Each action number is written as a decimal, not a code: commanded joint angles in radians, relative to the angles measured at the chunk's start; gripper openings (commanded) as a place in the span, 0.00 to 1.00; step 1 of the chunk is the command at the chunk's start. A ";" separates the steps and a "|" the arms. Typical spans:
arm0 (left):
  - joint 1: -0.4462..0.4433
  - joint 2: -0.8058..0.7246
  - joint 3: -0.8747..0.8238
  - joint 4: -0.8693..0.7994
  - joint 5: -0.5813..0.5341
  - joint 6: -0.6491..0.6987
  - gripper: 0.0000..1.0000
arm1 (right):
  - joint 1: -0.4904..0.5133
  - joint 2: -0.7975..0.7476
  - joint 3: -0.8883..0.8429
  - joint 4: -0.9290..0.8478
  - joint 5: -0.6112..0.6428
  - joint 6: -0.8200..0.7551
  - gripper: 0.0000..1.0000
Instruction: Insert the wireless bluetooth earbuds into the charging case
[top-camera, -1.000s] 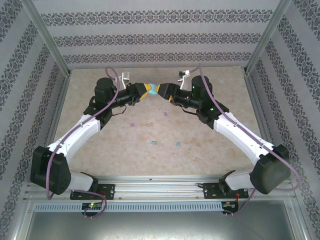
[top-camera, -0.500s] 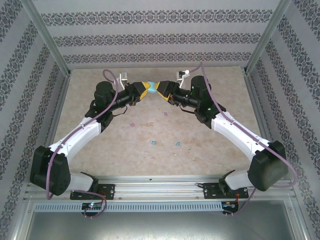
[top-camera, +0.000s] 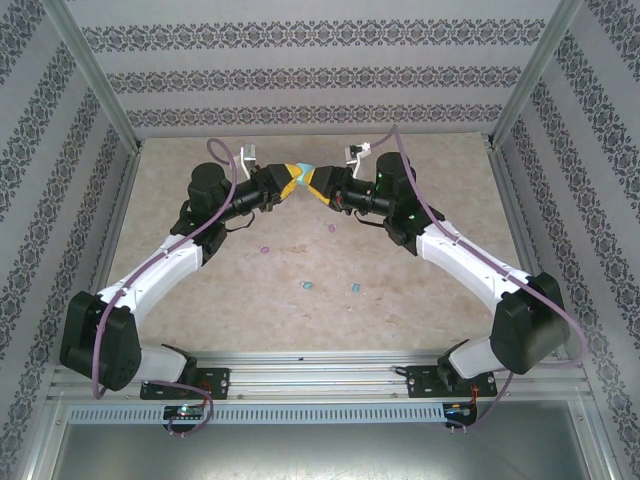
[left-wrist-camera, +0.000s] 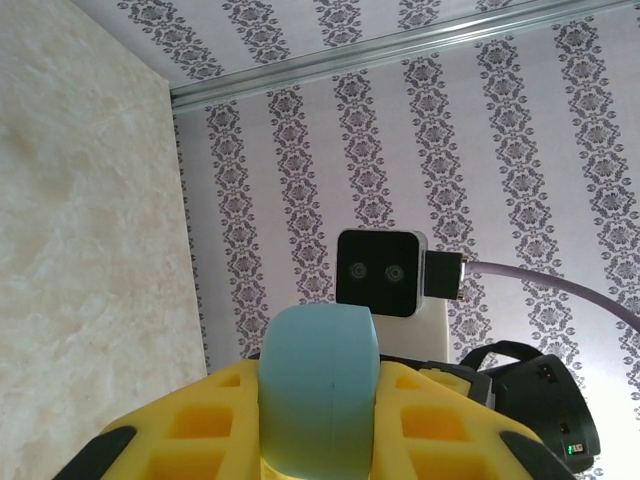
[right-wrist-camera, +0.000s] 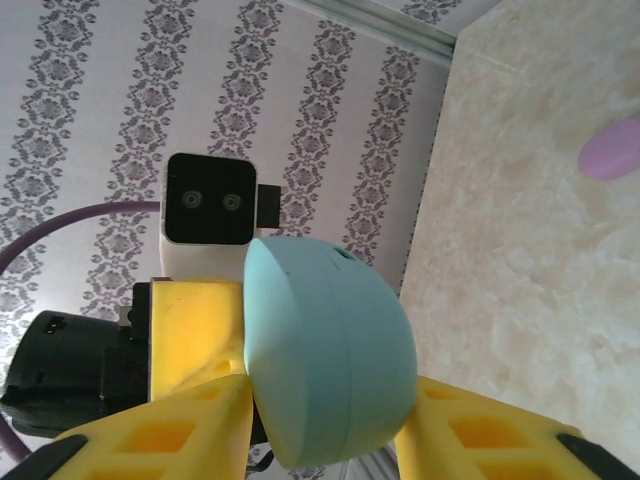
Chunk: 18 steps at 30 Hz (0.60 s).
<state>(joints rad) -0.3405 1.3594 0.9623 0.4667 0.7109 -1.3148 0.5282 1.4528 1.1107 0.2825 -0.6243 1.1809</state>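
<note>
A light blue egg-shaped charging case (top-camera: 304, 171) hangs above the back middle of the table, closed, with both grippers around it. My left gripper (top-camera: 292, 181) is shut on the case (left-wrist-camera: 318, 385) with a yellow finger on each side of it. My right gripper (top-camera: 317, 185) is closing around the same case (right-wrist-camera: 325, 360) from the opposite side. The earbuds lie loose on the table nearer the arms' bases: a pink-purple earbud (top-camera: 265, 248), a second pink-purple earbud (top-camera: 331, 228), a light blue earbud (top-camera: 308, 286) and another light blue earbud (top-camera: 354, 288).
A pink-purple object (right-wrist-camera: 612, 148) lies on the table at the edge of the right wrist view, cut off by the frame. Patterned walls and metal posts enclose the table (top-camera: 420, 290). Each wrist camera faces the other across the case.
The right gripper has moved left and slightly back, closing onto the case with the left gripper. The yellow fingers of both now cross around it. The earbuds have not moved.
</note>
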 joint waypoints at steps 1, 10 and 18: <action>-0.015 0.004 0.017 0.060 0.068 0.008 0.05 | -0.011 0.015 0.011 0.087 -0.029 0.039 0.41; -0.017 0.015 0.026 0.059 0.070 0.009 0.05 | -0.023 0.016 0.014 0.100 -0.030 0.051 0.47; -0.014 0.029 0.043 0.026 0.104 0.047 0.05 | -0.041 0.027 -0.019 0.180 -0.050 0.101 0.27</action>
<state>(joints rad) -0.3405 1.3731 0.9722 0.4862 0.7490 -1.3136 0.4988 1.4666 1.0977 0.3664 -0.6628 1.2579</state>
